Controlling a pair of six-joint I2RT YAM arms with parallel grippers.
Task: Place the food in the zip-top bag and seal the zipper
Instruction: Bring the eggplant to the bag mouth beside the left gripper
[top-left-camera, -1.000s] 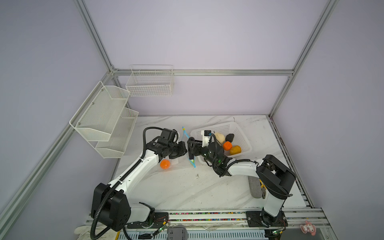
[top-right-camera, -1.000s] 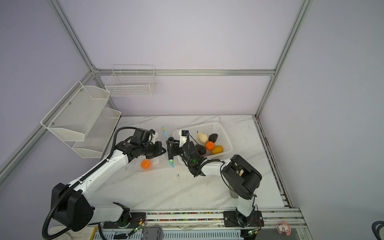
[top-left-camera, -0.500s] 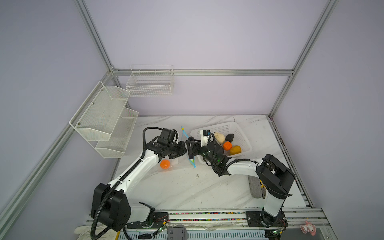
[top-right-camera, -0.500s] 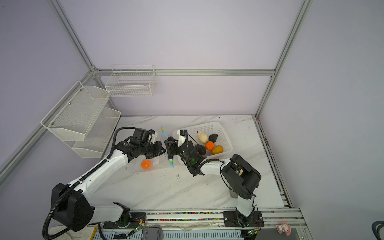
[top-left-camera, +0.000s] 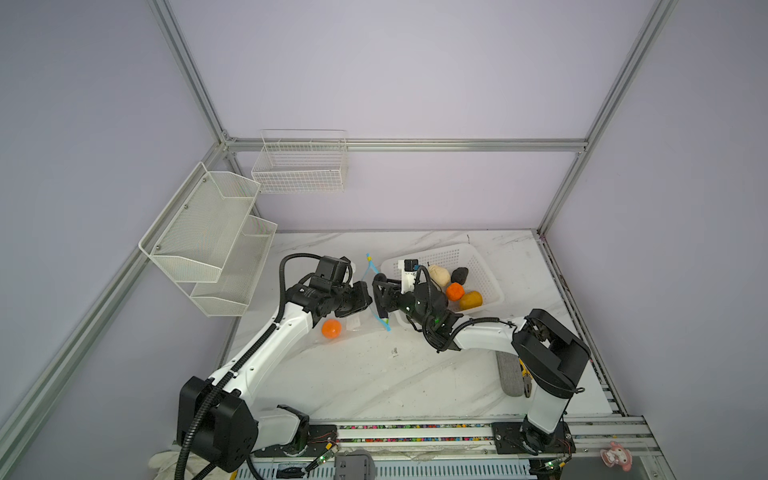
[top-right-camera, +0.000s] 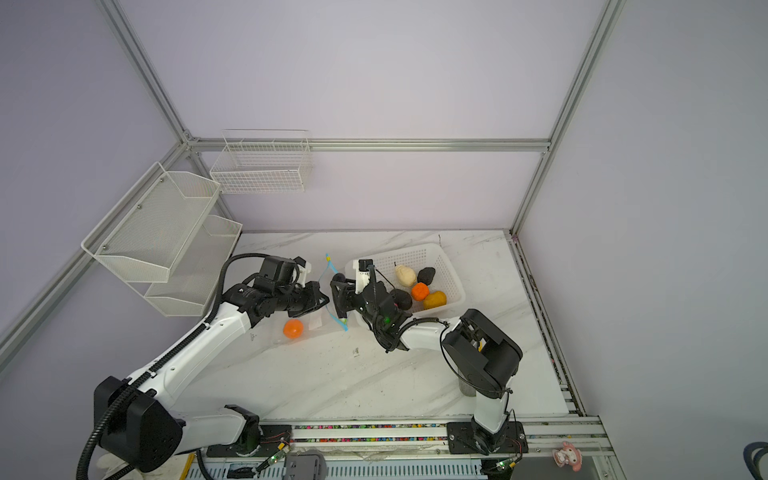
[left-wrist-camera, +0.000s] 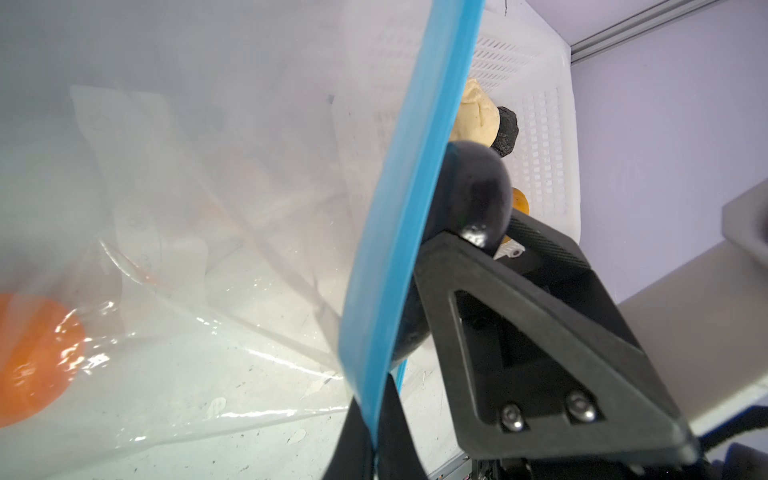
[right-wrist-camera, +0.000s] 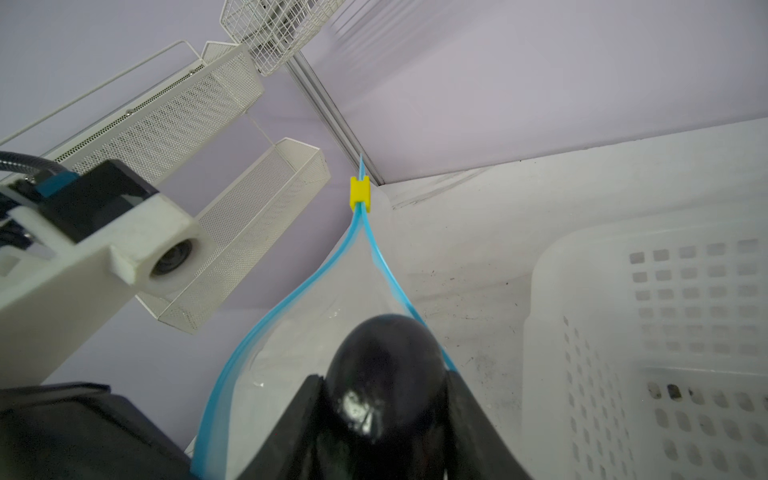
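The left end effector (left-wrist-camera: 372, 409) clamps the light-blue zipper (left-wrist-camera: 401, 208) of the clear floppy zip-top bag (left-wrist-camera: 208, 166) so its mouth gapes. The right end effector (right-wrist-camera: 384, 376) grasps a glossy black oval food (right-wrist-camera: 382, 345) at that mouth

The zipper (right-wrist-camera: 214, 415) gapes in two blue lips below its yellow slider (right-wrist-camera: 360, 193); the black glossy food piece (right-wrist-camera: 384, 374) between the right fingers (right-wrist-camera: 286, 428) is at that mouth. The white basket (top-left-camera: 482, 266) crowds one side; the near surface (top-left-camera: 374, 382) lies open
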